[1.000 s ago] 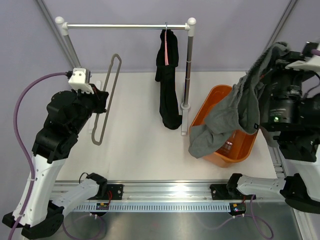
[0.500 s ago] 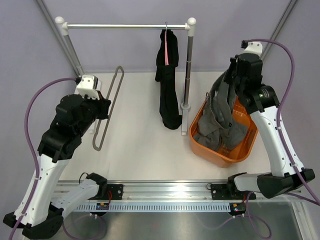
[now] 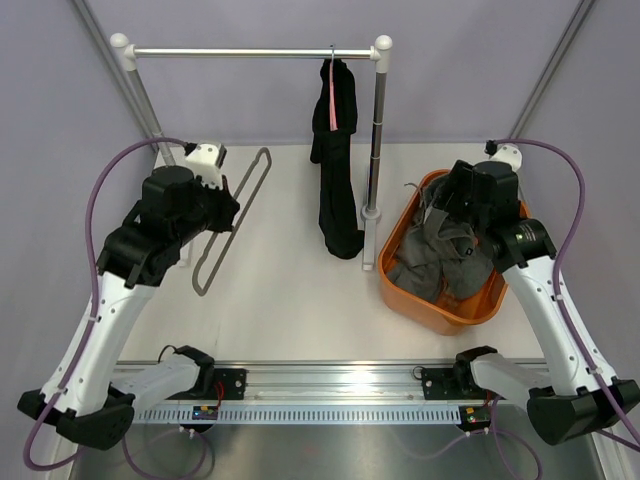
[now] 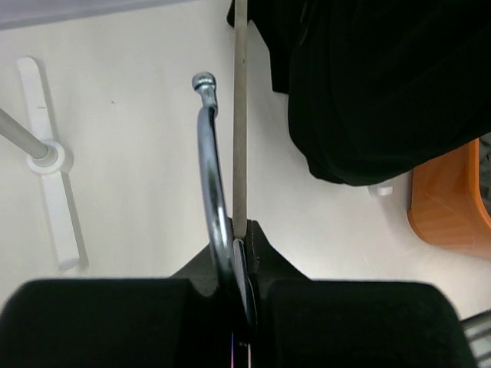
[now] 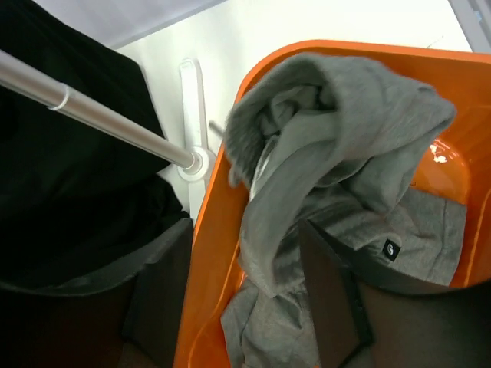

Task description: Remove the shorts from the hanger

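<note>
Looking along its fingers, the left wrist view shows the left gripper (image 4: 242, 253) clamped on the hanger (image 4: 239, 115), at 9 o'clock from above. At 3 o'clock, the orange tub (image 5: 207, 268) holds the grey shorts (image 5: 322, 138) beneath the right gripper (image 5: 242, 253), whose jaws are parted and empty.

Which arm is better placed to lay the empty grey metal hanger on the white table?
Left. The left gripper is shut on the grey metal hanger above the white table; the right gripper is open over the grey fabric shorts in the orange plastic basket.
</note>
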Available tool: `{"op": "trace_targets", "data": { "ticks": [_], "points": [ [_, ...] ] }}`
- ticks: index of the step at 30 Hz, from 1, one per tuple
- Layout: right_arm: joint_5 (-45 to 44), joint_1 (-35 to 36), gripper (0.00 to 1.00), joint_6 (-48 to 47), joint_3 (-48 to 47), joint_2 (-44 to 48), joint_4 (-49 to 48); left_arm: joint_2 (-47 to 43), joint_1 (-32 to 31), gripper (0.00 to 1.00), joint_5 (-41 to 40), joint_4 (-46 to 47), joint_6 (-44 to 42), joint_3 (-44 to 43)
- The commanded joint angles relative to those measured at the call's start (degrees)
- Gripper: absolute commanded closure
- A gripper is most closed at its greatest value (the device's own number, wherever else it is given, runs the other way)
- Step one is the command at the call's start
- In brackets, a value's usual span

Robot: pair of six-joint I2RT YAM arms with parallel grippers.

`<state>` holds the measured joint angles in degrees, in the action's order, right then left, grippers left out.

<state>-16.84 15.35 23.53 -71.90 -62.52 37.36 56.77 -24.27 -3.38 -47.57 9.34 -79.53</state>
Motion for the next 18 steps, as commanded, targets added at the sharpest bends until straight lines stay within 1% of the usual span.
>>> {"op": "trace_targets", "data": {
  "ticks": [1, 2, 10, 13, 15, 18],
  "points": [
    [2.2, -0.1, 0.33, 1.6, -0.1, 4.2, -2.8, 2.4, 0.1, 1.0, 5.2, -0.6, -1.8, -6.9],
    [2.4, -0.1, 0.29, 1.5, -0.3, 4.8, -2.4, 3.8, 0.1, 1.0, 6.1, -0.9, -2.0, -7.8],
    [7.5, -0.1, 0.25, 0.6, -1.4, 10.5, -0.8, 10.1, 2.4, 1.0, 9.9, -0.4, -2.5, -18.1],
    [10.1, -0.1, 0.24, 0.3, -1.3, 12.2, -1.0, 13.0, 4.2, 1.0, 12.2, 0.8, -2.8, -21.5],
    [11.6, -0.1, 0.24, 0.3, -1.3, 13.0, -0.9, 14.8, 5.9, 1.0, 15.4, 1.7, -3.4, -23.4],
    [14.1, -0.1, 0.24, 0.4, -0.9, 14.4, -1.0, 19.2, 8.3, 1.0, 18.5, 1.9, -3.5, -27.9]
  ]
}}
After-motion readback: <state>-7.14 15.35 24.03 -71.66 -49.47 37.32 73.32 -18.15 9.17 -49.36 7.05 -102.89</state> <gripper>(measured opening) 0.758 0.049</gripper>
